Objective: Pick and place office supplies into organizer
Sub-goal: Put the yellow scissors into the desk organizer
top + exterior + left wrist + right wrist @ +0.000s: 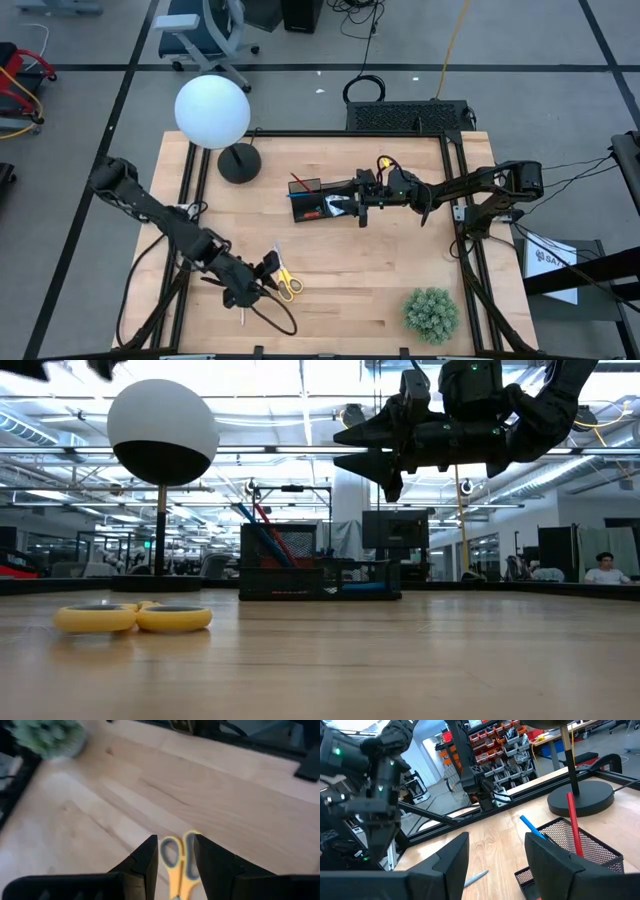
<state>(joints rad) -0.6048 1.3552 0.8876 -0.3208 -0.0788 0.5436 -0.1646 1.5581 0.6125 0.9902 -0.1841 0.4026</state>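
High view: my left hand hangs open beside the scissors, which lie on the worktop; my right hand, open and empty, hovers over the organizer.
Low view: pens already stand inside.
Left wrist view: scissors unpicked.

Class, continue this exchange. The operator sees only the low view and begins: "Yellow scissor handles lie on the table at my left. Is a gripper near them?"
Observer: Yes, the left gripper is right by the scissors, open, aimed at the handles.
Operator: Whose gripper hangs above the organizer?
Observer: The right gripper, open, over the organizer.
Operator: Anything I'm missing?
Observer: A green plant ball near the corner on the right arm's side.
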